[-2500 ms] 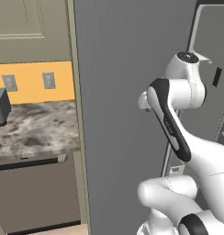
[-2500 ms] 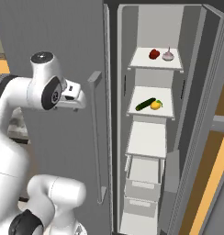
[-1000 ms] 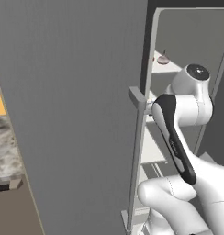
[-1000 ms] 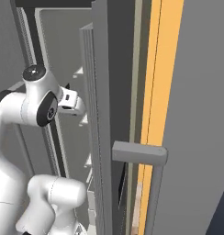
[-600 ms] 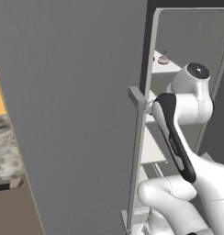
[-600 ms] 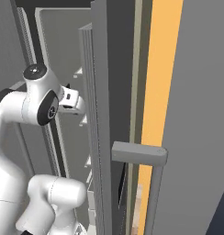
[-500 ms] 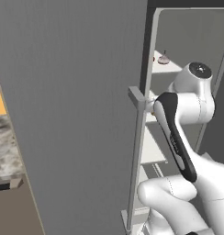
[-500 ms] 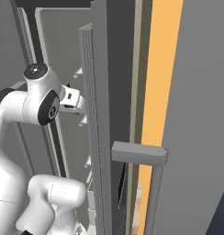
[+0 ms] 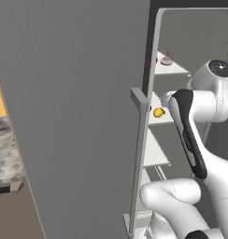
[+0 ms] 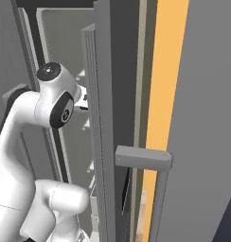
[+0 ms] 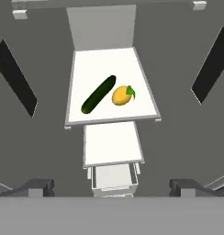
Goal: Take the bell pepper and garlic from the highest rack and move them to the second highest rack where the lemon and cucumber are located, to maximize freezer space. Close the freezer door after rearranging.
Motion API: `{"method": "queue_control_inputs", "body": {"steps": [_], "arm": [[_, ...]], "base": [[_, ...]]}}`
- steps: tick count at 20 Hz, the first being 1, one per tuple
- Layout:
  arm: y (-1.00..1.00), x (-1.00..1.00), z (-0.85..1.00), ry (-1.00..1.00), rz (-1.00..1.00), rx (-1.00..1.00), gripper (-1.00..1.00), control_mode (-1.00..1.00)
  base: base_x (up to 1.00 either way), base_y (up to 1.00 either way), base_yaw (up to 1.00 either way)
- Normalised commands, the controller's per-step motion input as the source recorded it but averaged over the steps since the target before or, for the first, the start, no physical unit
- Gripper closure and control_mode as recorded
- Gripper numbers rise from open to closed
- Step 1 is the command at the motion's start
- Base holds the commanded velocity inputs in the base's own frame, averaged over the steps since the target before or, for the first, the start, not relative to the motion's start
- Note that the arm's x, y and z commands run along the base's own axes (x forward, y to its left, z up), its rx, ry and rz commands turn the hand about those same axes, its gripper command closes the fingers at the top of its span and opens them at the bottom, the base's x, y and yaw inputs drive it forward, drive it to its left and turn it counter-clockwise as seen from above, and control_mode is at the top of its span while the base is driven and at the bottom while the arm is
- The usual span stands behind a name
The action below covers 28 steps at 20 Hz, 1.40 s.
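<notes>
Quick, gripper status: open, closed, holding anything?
Gripper: open and empty, jaws spread wide, looking down at the cucumber and lemon.

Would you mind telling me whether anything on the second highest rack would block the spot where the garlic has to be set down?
Partly: the cucumber and lemon lie side by side across the middle of the second highest rack. The bare white areas around them, such as the strip behind toward the back wall, look free.
</notes>
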Motion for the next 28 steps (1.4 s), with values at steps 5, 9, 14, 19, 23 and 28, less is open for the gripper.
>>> {"method": "queue_control_inputs", "body": {"steps": [5,9,14,19,23,28], "arm": [[-0.26,0.46,0.05,-0.05,-0.06,0.00,-1.00,-1.00],[-0.21,0.76,0.21,-0.03,-0.04,0.00,-1.00,-1.00],[-0.13,0.58,0.57,-0.02,-0.02,0.00,-1.00,-1.00],[-0.02,0.42,0.51,-0.01,0.00,0.00,-1.00,-1.00],[-0.06,0.33,0.38,-0.04,0.00,0.00,-1.00,-1.00],[-0.09,0.41,0.12,-0.07,0.00,0.00,-1.00,-1.00]], "base": [[0.00,0.00,0.00],[0.00,0.00,0.00],[0.00,0.00,0.00],[0.00,0.00,0.00],[0.00,0.00,0.00],[0.00,0.00,0.00]]}}
